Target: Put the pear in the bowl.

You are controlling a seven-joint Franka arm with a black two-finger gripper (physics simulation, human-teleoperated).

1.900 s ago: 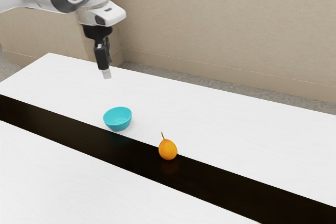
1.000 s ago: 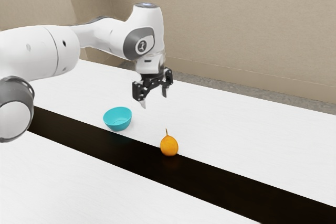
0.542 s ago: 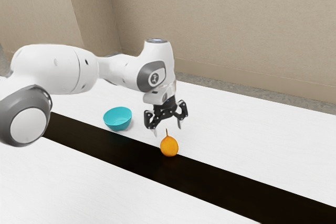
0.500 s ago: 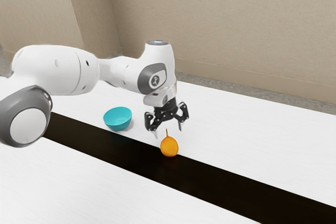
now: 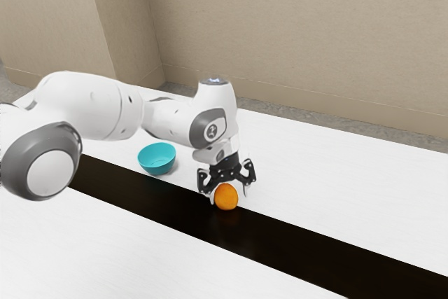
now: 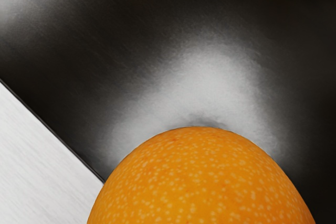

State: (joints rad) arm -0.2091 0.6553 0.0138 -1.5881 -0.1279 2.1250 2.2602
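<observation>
Black two-finger hand (image 5: pixel 228 197): mine, pointing down, with its palm directly above the pear.
Hand state: wide; my fingers (image 5: pixel 204 181) stand apart, one to either side of the fruit, and are not closed on it.
Rounded orange pear (image 5: pixel 226 198): between my fingers and below my palm, its upper part reaching up into the space between them.
Clearance: very small at the finger on the exterior view's left, contact there cannot be told; a visible gap at the finger on the exterior view's right.
Pear support: resting on the glossy black strip (image 5: pixel 301 244), near the strip's border with the white worktop (image 5: pixel 350 180).
Wrist view: the pear's smooth, pale-speckled skin just under my hand; dark strip surface around it, with a soft light reflection next to the fruit.
Round turquoise bowl (image 5: pixel 157 160): upright on the worktop just beside the strip, toward the exterior view's left from my hand, apart from both hand and pear.
Pear to bowl: pear outside the bowl.
</observation>
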